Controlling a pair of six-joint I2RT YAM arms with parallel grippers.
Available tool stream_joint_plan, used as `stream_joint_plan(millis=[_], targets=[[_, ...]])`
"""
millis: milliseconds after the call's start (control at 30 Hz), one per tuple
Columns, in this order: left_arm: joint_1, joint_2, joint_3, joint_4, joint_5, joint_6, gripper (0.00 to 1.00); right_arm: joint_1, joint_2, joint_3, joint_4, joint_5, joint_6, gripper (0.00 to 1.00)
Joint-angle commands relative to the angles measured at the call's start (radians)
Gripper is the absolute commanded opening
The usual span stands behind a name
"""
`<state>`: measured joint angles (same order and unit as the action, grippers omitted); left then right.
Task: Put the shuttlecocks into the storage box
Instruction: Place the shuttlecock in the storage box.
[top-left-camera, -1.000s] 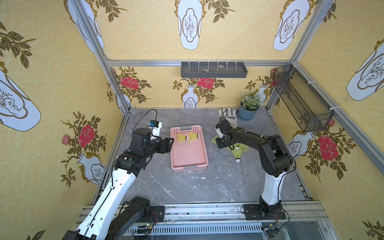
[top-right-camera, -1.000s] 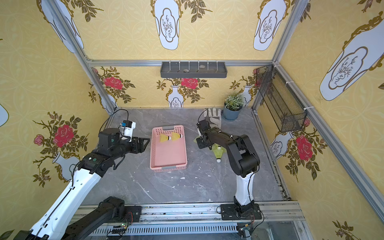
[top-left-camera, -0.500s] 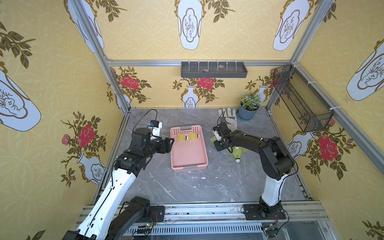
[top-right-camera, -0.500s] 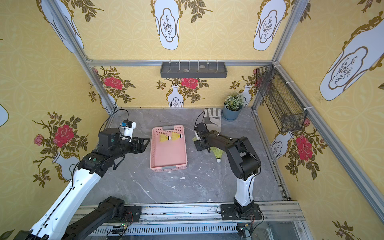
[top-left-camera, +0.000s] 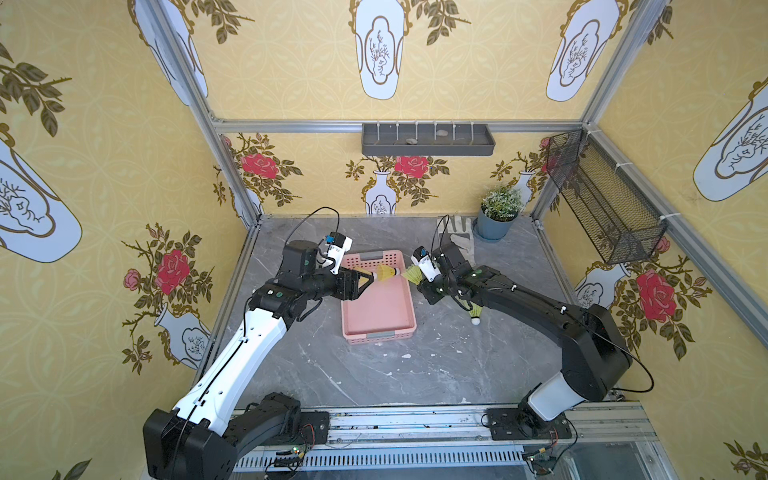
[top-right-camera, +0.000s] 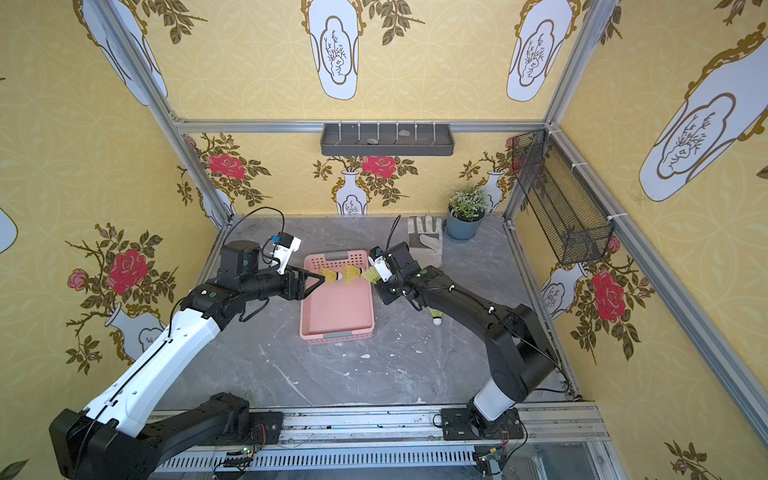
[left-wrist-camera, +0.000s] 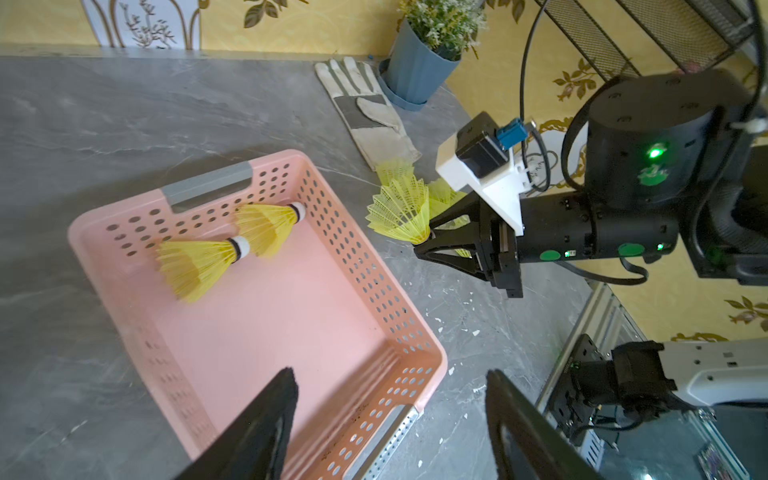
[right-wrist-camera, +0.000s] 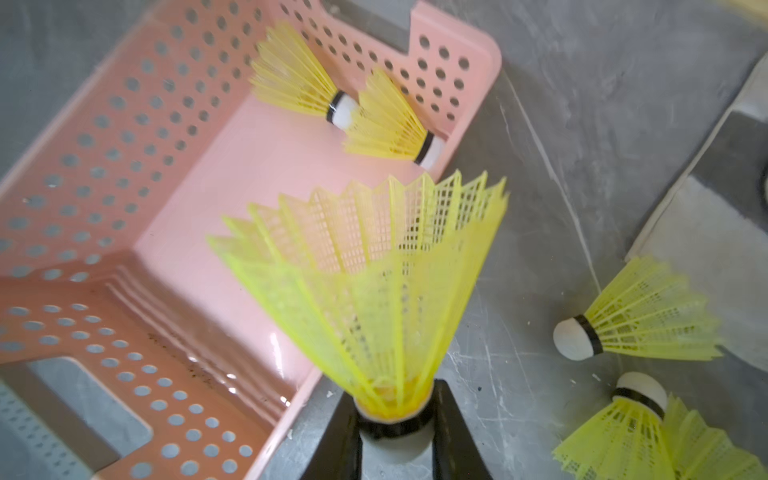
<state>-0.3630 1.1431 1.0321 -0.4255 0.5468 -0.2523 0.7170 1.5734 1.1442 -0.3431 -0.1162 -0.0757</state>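
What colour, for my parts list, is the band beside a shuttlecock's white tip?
Black; clearest in the right wrist view, on the loose shuttlecock.

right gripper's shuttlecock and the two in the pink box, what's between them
The perforated long wall of the storage box, clearest in the left wrist view; nothing else.

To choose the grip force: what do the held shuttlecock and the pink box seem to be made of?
The held shuttlecock: skirt looks like thin moulded plastic, perhaps nylon, translucent neon yellow with a rib-and-mesh lattice; white tip matte, foam or cork, unclear. The storage box: rigid pink plastic, smooth, slightly glossy floor with reflections, round moulded holes in the walls.
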Motion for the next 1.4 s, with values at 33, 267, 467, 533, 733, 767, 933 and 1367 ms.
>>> stream_joint_plan(millis=[33,267,467,533,733,767,933,1367], targets=[[-0.030,0.043,0.049,0.008,0.063,0.083,0.72,0.030,-0.031,0.048,-0.040,-0.117,-0.022,0.17],[-0.060,0.111,0.149,-0.050,0.097,0.201,0.66,0.058,-0.054,0.108,-0.117,-0.207,-0.041,0.19],[-0.067,0.153,0.218,-0.160,0.113,0.308,0.65,0.065,-0.087,0.119,-0.135,-0.254,-0.043,0.19],[-0.097,0.162,0.230,-0.171,0.113,0.323,0.65,0.073,-0.089,0.127,-0.147,-0.257,-0.046,0.20],[-0.115,0.184,0.257,-0.174,0.116,0.340,0.62,0.087,-0.083,0.148,-0.166,-0.261,-0.056,0.20],[-0.119,0.191,0.264,-0.179,0.118,0.342,0.60,0.087,-0.082,0.150,-0.168,-0.262,-0.055,0.20],[-0.132,0.216,0.279,-0.205,0.117,0.352,0.54,0.090,-0.085,0.150,-0.168,-0.260,-0.056,0.20],[-0.145,0.245,0.281,-0.205,0.117,0.351,0.32,0.090,-0.087,0.147,-0.168,-0.256,-0.057,0.20]])
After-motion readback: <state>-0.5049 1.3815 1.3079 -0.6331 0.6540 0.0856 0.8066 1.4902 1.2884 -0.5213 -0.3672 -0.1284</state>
